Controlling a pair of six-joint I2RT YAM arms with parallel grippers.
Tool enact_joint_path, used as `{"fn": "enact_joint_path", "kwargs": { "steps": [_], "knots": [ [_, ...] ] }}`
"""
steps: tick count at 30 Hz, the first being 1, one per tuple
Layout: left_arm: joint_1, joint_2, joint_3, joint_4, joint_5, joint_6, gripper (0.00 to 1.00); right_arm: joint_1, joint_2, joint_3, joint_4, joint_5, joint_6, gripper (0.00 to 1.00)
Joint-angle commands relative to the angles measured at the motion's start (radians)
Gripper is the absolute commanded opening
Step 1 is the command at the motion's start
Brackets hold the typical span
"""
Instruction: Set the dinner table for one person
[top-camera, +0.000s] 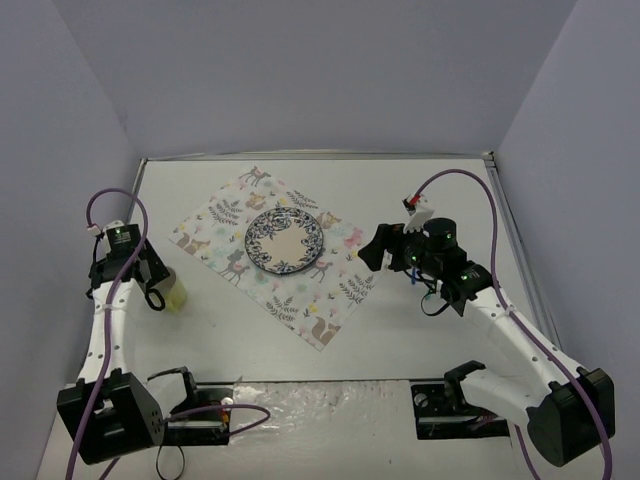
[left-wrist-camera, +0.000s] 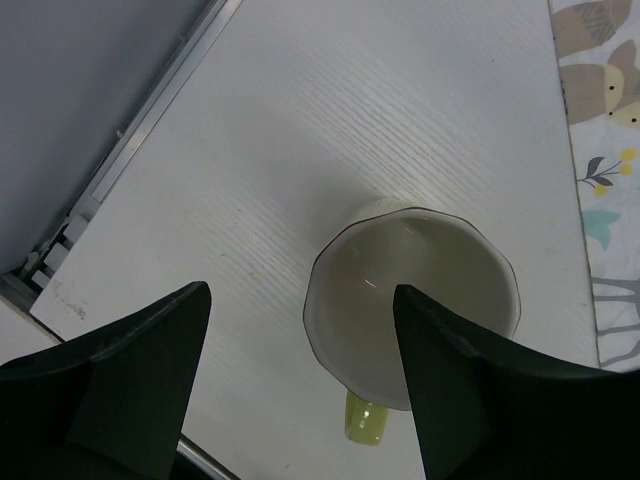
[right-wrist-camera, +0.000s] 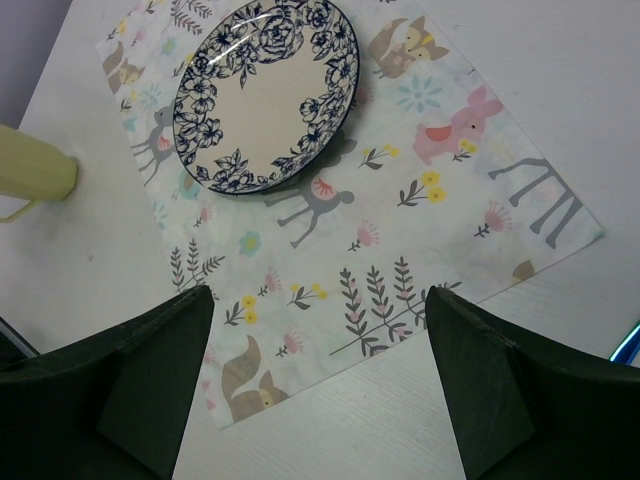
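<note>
Now: left arm reaches forward along the left edge of the dinner table (top-camera: 450, 190), wrist pitched down. The left gripper (left-wrist-camera: 300, 290) is released, fingers wide, 1 over the rim of the yellow cup (left-wrist-camera: 420, 255), the other well clear. Right arm bends inward from the right edge. The right gripper (right-wrist-camera: 320, 292) is released, empty, above the right side of the printed cloth (right-wrist-camera: 400, 250). Mid-table, a blue-rimmed plate (top-camera: 284, 241) sits on the cloth.
</note>
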Motion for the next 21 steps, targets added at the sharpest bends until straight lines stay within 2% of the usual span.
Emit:
{"fn": "enact_joint_path", "kwargs": {
  "steps": [1, 6, 16, 21],
  "knots": [
    [0.012, 0.016, 0.005, 0.102, 0.033, 0.033, 0.59, 0.012, -0.038, -0.001, 0.048, -0.010, -0.004, 0.84],
    [0.013, 0.044, 0.007, 0.110, 0.047, 0.043, 0.46, 0.019, -0.051, -0.004, 0.048, -0.011, -0.008, 0.84],
    [0.015, 0.075, -0.020, 0.123, 0.053, 0.046, 0.30, 0.019, -0.059, -0.013, 0.047, -0.002, -0.007, 0.84],
    [0.015, 0.063, -0.015, 0.119, 0.056, 0.048, 0.07, 0.020, -0.060, -0.013, 0.046, 0.004, -0.008, 0.84]
  ]
}}
